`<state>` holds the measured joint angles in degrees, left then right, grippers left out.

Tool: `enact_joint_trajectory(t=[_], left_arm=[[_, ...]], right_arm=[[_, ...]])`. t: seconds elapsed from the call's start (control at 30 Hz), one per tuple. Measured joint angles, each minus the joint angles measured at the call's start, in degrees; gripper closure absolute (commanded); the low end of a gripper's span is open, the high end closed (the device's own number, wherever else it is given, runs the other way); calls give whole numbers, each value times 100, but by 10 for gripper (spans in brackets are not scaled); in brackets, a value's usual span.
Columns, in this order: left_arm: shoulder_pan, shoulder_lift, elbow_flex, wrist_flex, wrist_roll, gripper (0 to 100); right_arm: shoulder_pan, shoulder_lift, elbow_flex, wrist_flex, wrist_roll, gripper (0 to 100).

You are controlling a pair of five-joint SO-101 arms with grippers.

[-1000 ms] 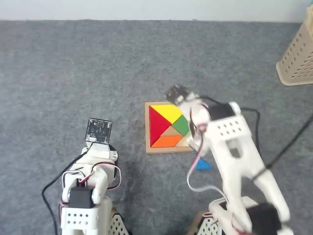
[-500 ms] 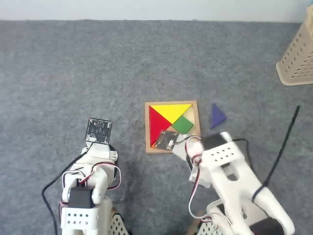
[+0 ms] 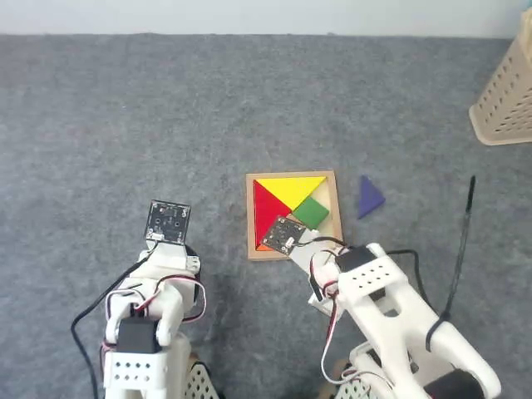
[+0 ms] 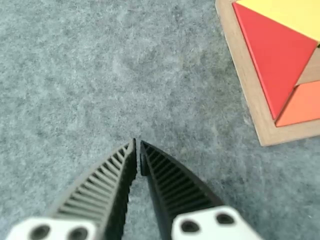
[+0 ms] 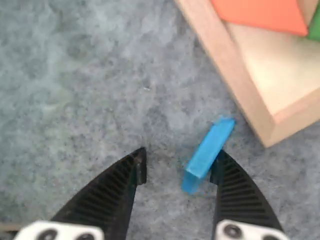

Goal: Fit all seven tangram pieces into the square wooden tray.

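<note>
Wooden tray (image 3: 250, 218) sits near the centre of the grey bench (image 3: 125, 108) in the high view. A yellow triangle (image 3: 291, 189) lies along its top edge, a red triangle (image 3: 266, 212) at its left, and a green square (image 3: 312, 213) right of centre. A purple triangle (image 3: 370, 197) lies loose on the bench just right of the tray, apart from it. The right arm (image 3: 391, 291) stands in the lower right of that frame and covers the tray's lower right corner.

The right wrist view looks beneath that arm. The right hand (image 5: 181, 156) has its fingers spread wide, and a narrow blue piece (image 5: 207, 154) lies on the bench between them, just beside one finger and near the tray's outer corner. Inside the rim there, an orange piece (image 5: 265, 12) borders a patch of bare tray floor.

The left wrist view has the left hand (image 4: 138, 145) with its fingers pressed together over bare bench. The tray's corner, holding the red and orange pieces, lies well apart from it.
</note>
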<state>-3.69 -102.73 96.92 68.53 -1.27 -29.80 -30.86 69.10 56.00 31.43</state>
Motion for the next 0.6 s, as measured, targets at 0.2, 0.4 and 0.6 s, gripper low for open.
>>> enact_joint_trajectory(t=[0.2, 0.4, 0.6], left_arm=[[0, 0, 0, 0, 0, 989], [0, 0, 0, 0, 0, 989], [0, 0, 0, 0, 0, 989]], right_arm=[[325, -70, 9, -35, -18, 950], [1169, -97, -167, 9, -18, 972], [1618, -97, -176, 9, -18, 975]])
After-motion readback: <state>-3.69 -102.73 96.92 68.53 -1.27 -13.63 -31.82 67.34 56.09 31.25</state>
